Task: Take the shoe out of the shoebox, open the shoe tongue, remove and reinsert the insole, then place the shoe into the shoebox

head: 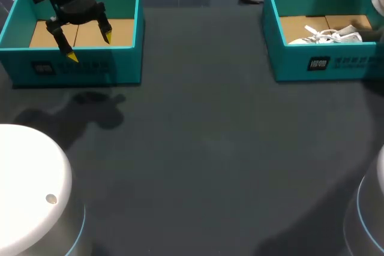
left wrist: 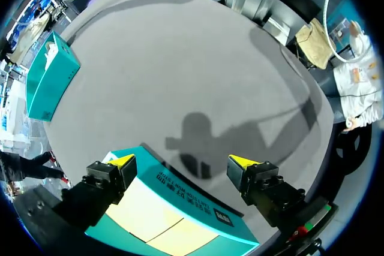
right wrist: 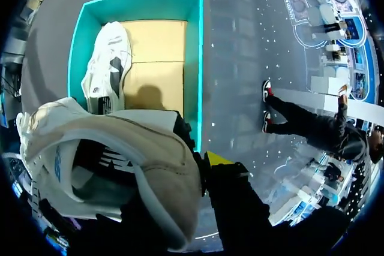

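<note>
In the head view the right shoebox (head: 300,64) is cut off by the picture's edge, and its wall hides the lower part of the white shoe (head: 327,34) inside. In the right wrist view a second shoe (right wrist: 120,166), very near the camera, covers most of the right gripper (right wrist: 223,169), which holds it. In the left wrist view the left shoebox (left wrist: 186,193) is cut off by the picture's edge.
</note>
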